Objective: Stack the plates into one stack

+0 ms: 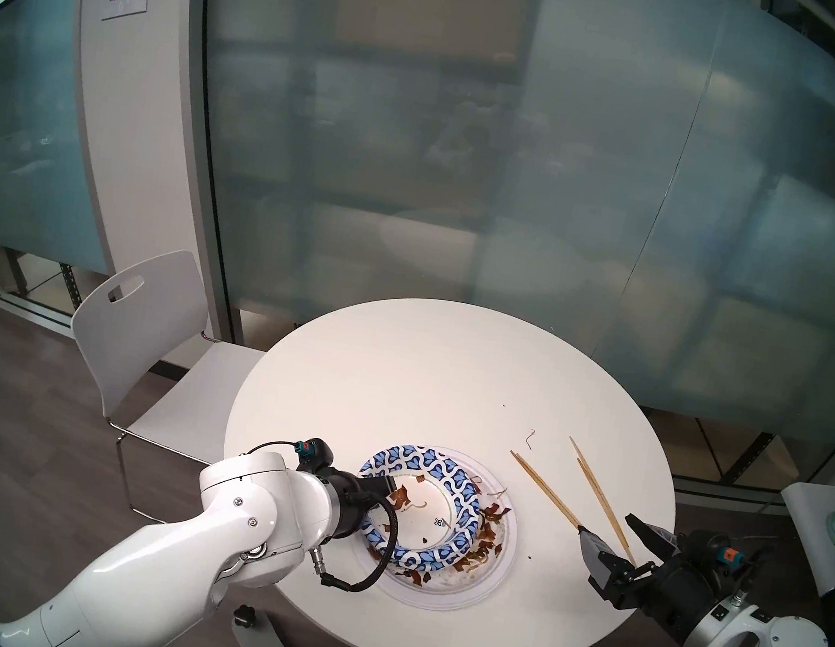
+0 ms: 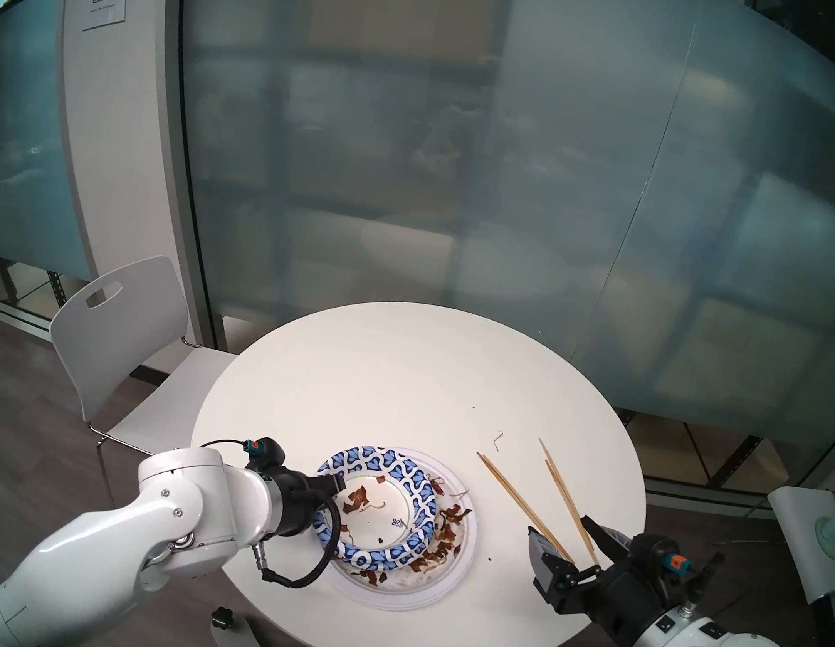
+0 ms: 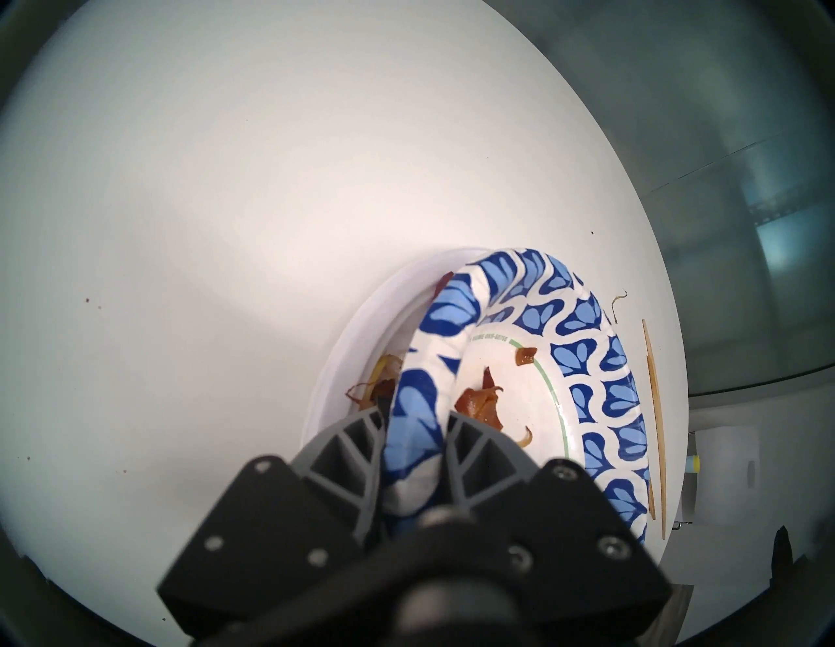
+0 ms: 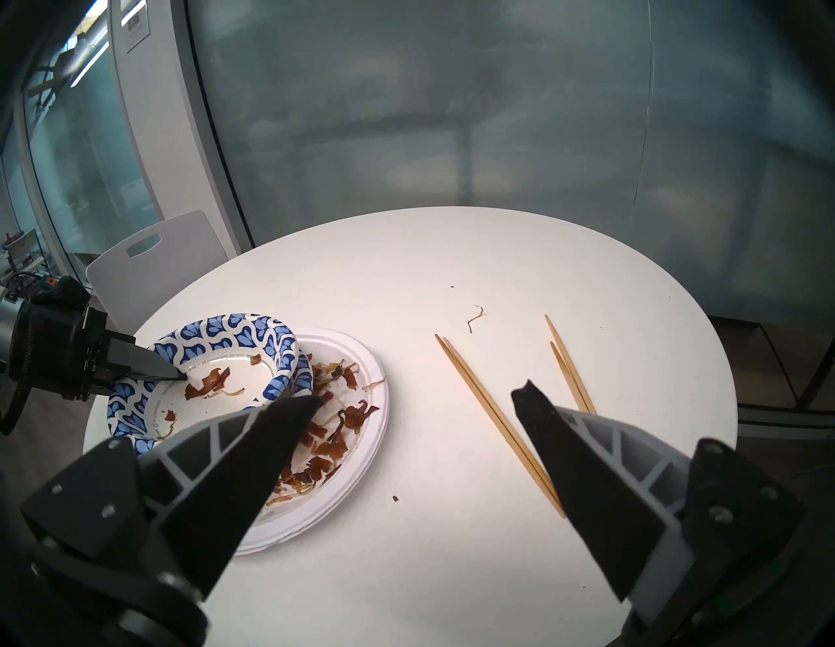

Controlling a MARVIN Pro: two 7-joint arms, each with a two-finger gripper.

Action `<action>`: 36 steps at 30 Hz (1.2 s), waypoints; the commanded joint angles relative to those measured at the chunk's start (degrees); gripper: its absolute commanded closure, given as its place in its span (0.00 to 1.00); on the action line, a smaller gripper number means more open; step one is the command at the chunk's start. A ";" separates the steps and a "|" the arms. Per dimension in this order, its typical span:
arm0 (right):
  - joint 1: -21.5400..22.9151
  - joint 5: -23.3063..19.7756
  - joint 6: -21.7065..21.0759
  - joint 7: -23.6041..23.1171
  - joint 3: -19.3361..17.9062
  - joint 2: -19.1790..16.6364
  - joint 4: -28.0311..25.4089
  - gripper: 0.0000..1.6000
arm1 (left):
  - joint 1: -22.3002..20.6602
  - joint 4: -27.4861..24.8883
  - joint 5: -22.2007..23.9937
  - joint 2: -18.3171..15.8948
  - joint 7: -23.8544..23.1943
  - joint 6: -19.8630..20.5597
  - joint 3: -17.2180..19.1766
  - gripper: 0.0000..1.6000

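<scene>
Clamped on the near rim of the upper blue-patterned bowl [image 3: 583, 361], the left gripper [image 3: 415, 418] has one finger inside and one outside. Right gripper [image 4: 415, 397] hangs spread wide, empty, over the chopsticks [image 4: 492, 415]. Both bowls sit, perhaps slightly tilted, on white paper plates [image 4: 357, 456] with brown food scraps [image 4: 334, 429], on a round white table [image 1: 452, 363] by frosted glass.

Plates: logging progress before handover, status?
Left pincer pinching top blue-patterned plate at its rim, on the stack. Right pincer open, empty, over chopsticks. Food scraps on white plate.
</scene>
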State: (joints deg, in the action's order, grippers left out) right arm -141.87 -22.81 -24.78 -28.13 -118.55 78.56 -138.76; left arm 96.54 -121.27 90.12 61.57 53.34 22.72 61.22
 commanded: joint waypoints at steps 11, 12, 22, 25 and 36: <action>0.76 -0.16 0.02 0.34 0.17 -0.03 -1.24 0.00 | -0.79 -1.63 0.17 -0.85 0.57 1.78 -0.02 0.51; 0.77 -0.16 0.00 0.37 0.19 -0.04 -1.24 0.00 | -0.89 -1.56 0.38 -0.88 0.68 1.99 -0.02 0.36; 1.53 -0.34 -0.23 0.29 0.38 -0.53 -0.84 0.00 | -1.32 -1.87 -0.01 -1.62 0.94 3.21 0.11 0.33; 1.78 -0.38 -0.24 0.32 0.47 -0.62 -0.70 0.00 | -1.58 -1.89 0.10 -1.61 0.96 3.51 0.30 0.30; 1.76 -0.64 0.14 0.52 0.50 -0.24 -0.18 0.00 | -2.44 -2.76 -3.70 -3.25 0.62 4.30 0.03 0.29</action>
State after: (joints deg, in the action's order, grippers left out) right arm -140.39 -23.04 -24.95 -27.67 -117.80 77.93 -138.47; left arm 94.85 -122.58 88.02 59.21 55.01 26.96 61.04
